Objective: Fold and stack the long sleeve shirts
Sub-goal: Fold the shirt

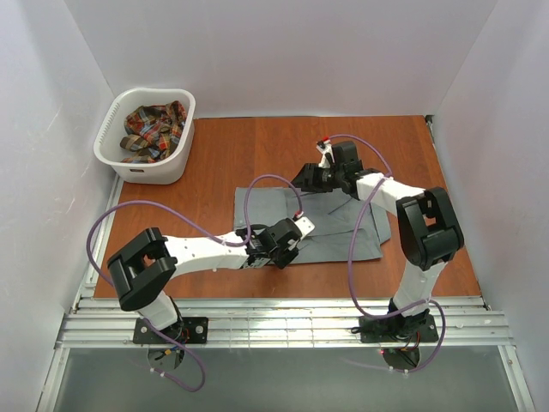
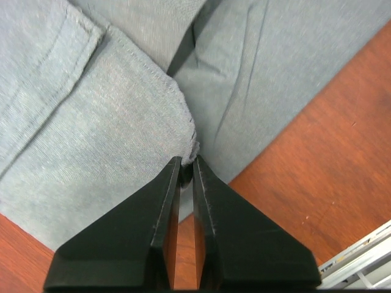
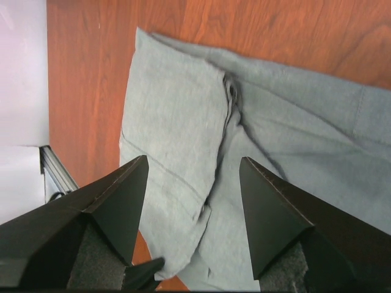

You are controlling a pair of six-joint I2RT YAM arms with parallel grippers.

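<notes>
A plain grey long sleeve shirt (image 1: 330, 227) lies flat in the middle of the wooden table (image 1: 214, 163). At the shirt's near edge my left gripper (image 1: 290, 245) is down on it. In the left wrist view its jaws (image 2: 186, 162) are shut on a small bunched fold of the grey shirt (image 2: 110, 122). My right gripper (image 1: 305, 179) hovers over the shirt's far edge. Its jaws (image 3: 194, 168) stand open above a folded-over panel of the grey shirt (image 3: 177, 122) and hold nothing. A plaid long sleeve shirt (image 1: 154, 129) lies crumpled in the basket.
A white plastic laundry basket (image 1: 171, 159) stands at the table's back left corner. White walls close in the back and both sides. A metal rail (image 1: 283, 322) runs along the near edge. Purple cables loop off both arms above the shirt.
</notes>
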